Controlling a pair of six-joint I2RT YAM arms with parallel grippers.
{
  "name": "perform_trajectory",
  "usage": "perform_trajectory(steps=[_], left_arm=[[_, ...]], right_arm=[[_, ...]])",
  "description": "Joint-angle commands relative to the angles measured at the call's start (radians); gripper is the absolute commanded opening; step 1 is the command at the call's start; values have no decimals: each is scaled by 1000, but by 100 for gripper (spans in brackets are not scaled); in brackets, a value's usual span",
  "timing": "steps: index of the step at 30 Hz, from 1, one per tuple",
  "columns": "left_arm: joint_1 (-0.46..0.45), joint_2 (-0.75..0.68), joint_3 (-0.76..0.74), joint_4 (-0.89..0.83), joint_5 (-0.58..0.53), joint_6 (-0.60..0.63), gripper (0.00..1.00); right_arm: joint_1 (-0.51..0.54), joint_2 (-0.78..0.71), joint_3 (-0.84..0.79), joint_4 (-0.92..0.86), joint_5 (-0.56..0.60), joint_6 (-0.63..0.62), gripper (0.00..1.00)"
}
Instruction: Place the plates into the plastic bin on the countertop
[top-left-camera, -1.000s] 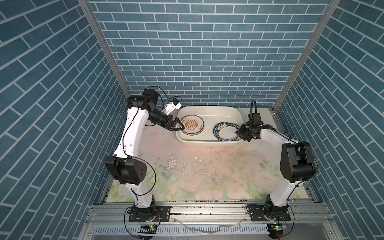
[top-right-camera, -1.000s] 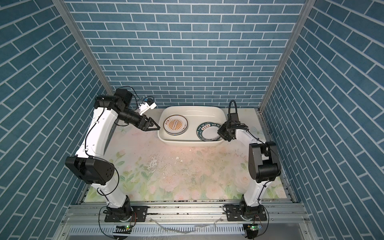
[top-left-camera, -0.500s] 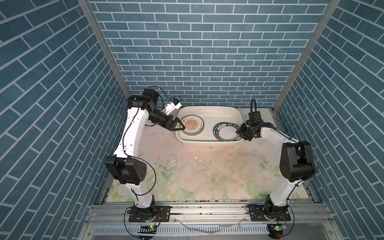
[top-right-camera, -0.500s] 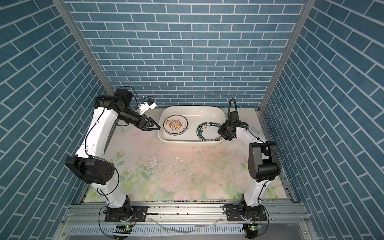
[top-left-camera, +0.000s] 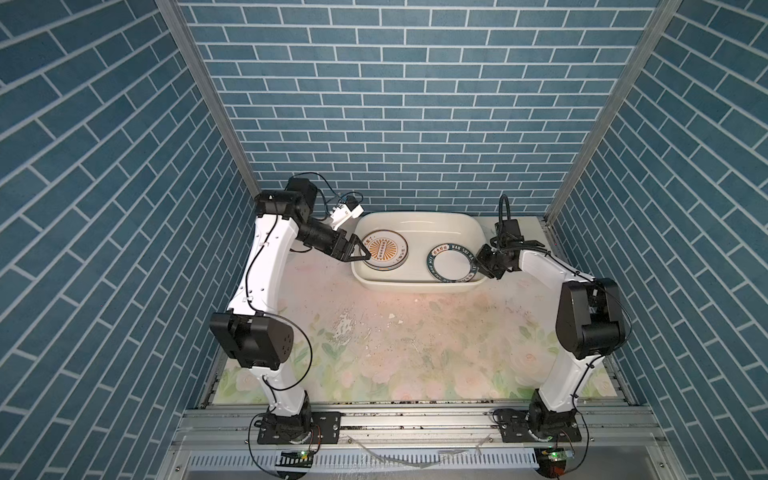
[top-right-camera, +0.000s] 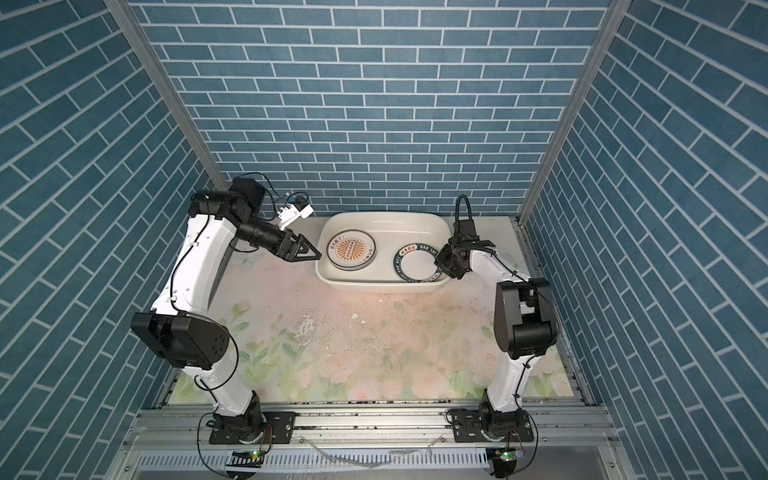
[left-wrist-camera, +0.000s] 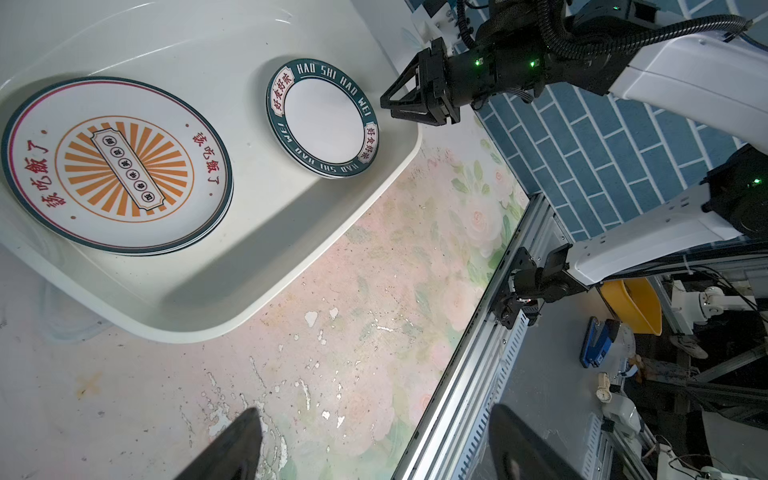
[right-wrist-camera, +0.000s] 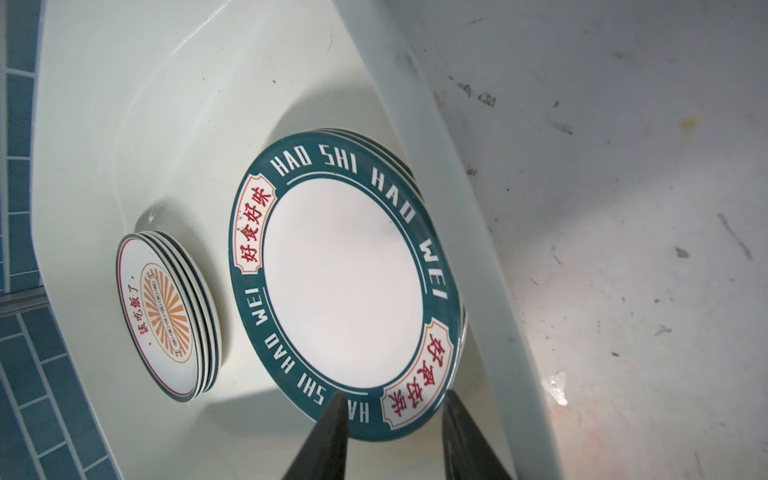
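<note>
The plastic bin (top-left-camera: 415, 215) (top-right-camera: 382, 215) stands at the back of the countertop (top-left-camera: 415, 332). Inside it lie two stacks of plates. The left stack is topped by an orange sunburst plate (top-left-camera: 384, 252) (left-wrist-camera: 116, 164) (right-wrist-camera: 160, 316). On top of the right stack is a teal lettered-band plate (top-left-camera: 451, 264) (left-wrist-camera: 322, 118) (right-wrist-camera: 345, 282). My left gripper (top-left-camera: 361, 252) (top-right-camera: 311, 253) (left-wrist-camera: 374, 411) hovers open and empty by the bin's left rim. At the teal plate's right edge my right gripper (top-left-camera: 484, 260) (top-right-camera: 441, 262) (right-wrist-camera: 395, 401) has its jaws apart, holding nothing.
Blue brick walls close in the back and both sides. The countertop's floral print is worn and flaking (top-left-camera: 345, 328) in the middle. An aluminium rail (top-left-camera: 415, 419) with both arm bases runs along the front edge. The bin's right corner sits clear of the right wall.
My right gripper's jaws have spread a little at the teal plate's edge. The left arm has stayed still.
</note>
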Motion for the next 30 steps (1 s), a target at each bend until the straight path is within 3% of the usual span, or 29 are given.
perform_trajectory(steps=[1,11,21,30], left_arm=[[-5,13,14,-20,20,5,87],[-5,-30,-27,39,-58,-14,91],[-5,-151,-239,258,-257,-84,99],[5,-268,-431,508,-434,-230,100]], right_arm=[[-3,16,38,-42,3,-34,39],[-3,-2,118,-33,-3,-88,39],[-2,-105,168,105,31,-194,41],[-6,-219,140,127,104,-384,46]])
